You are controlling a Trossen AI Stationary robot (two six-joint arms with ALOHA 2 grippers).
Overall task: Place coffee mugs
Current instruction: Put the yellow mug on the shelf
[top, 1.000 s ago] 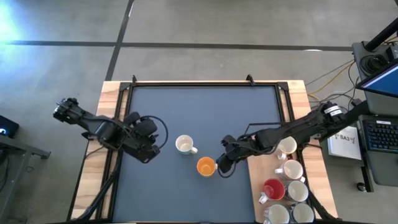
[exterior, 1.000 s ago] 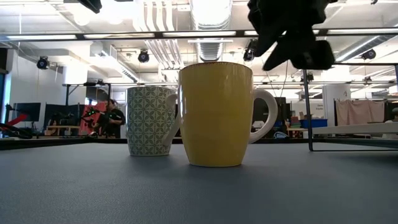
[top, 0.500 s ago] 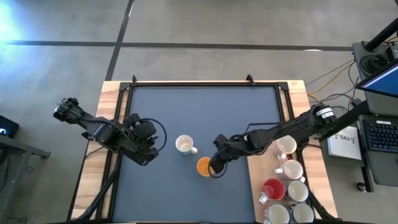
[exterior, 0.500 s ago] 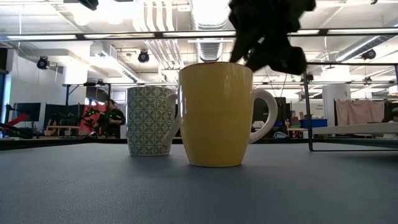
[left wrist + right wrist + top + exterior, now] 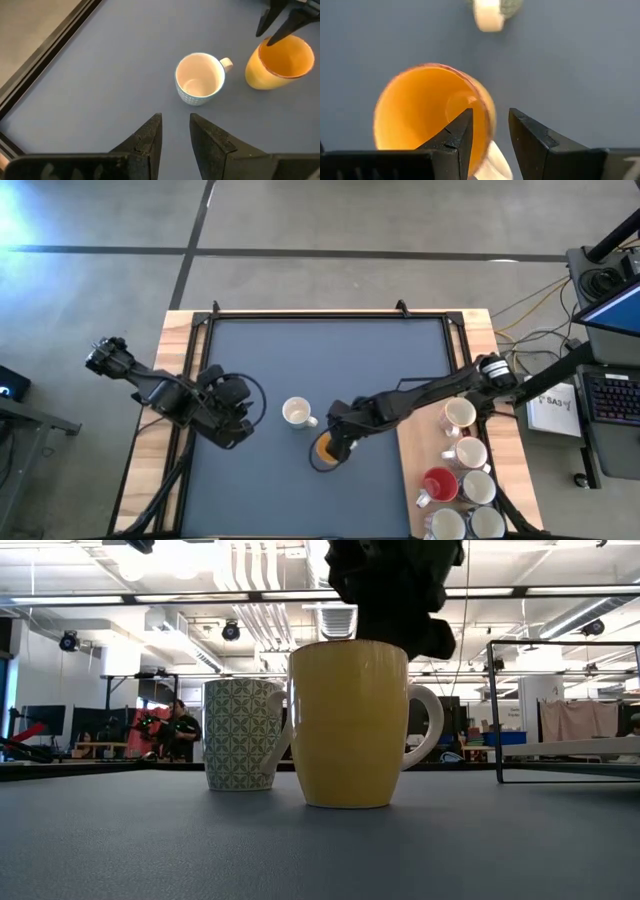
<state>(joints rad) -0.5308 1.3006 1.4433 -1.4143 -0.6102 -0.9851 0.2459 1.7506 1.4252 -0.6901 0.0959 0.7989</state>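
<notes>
Right hand at the orange mug's rim

Near the tabletop's middle, the right hand (image 5: 487, 131) straddles the orange mug (image 5: 326, 448) rim, fingers apart; the patterned mug (image 5: 295, 413) stands beside it; farther left, the left hand (image 5: 175, 131) waits, slightly parted.

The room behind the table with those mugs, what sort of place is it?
Probably a robotics lab or workshop. Bare ceiling ducts and strip lights run overhead, a person sits at equipment far behind the patterned mug, and a computer workstation with cables stands beside the table.
</notes>
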